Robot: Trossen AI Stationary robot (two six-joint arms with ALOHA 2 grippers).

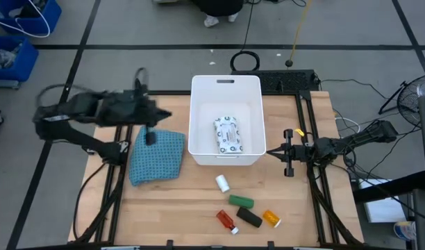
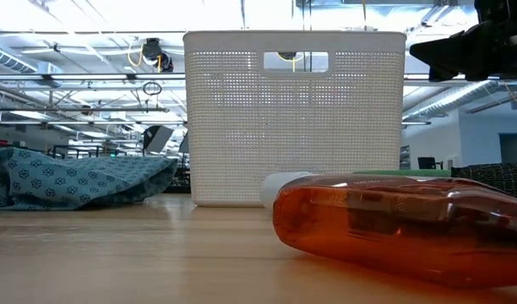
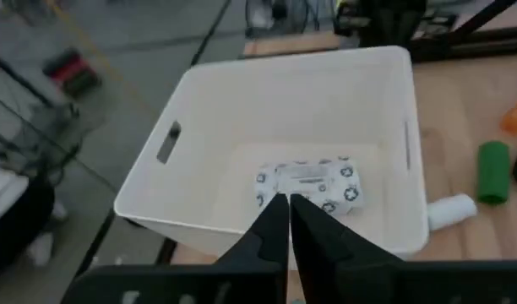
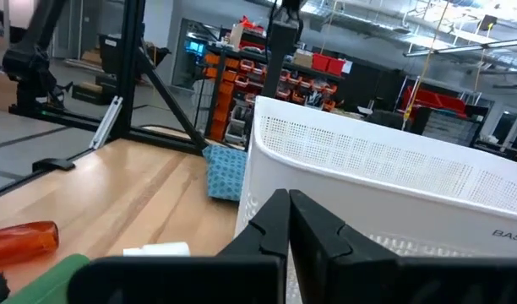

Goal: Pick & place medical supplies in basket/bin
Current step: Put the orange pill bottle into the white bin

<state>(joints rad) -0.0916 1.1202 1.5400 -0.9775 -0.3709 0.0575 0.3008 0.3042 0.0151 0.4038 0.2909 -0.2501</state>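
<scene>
Wooden table (image 1: 178, 208): packet (image 1: 228, 133) in bin (image 1: 198, 118); left tool (image 1: 151, 135) closed, empty, beside.

From above we look straight down on the whole table (image 1: 198, 208). At tabletop level we face the white bin (image 2: 294, 118) across the wood, an orange bottle (image 2: 402, 226) very near the lens. The left wrist camera looks down into that bin (image 3: 275, 93); the right wrist camera meets its perforated wall (image 4: 394, 169) from close beside it.
</scene>
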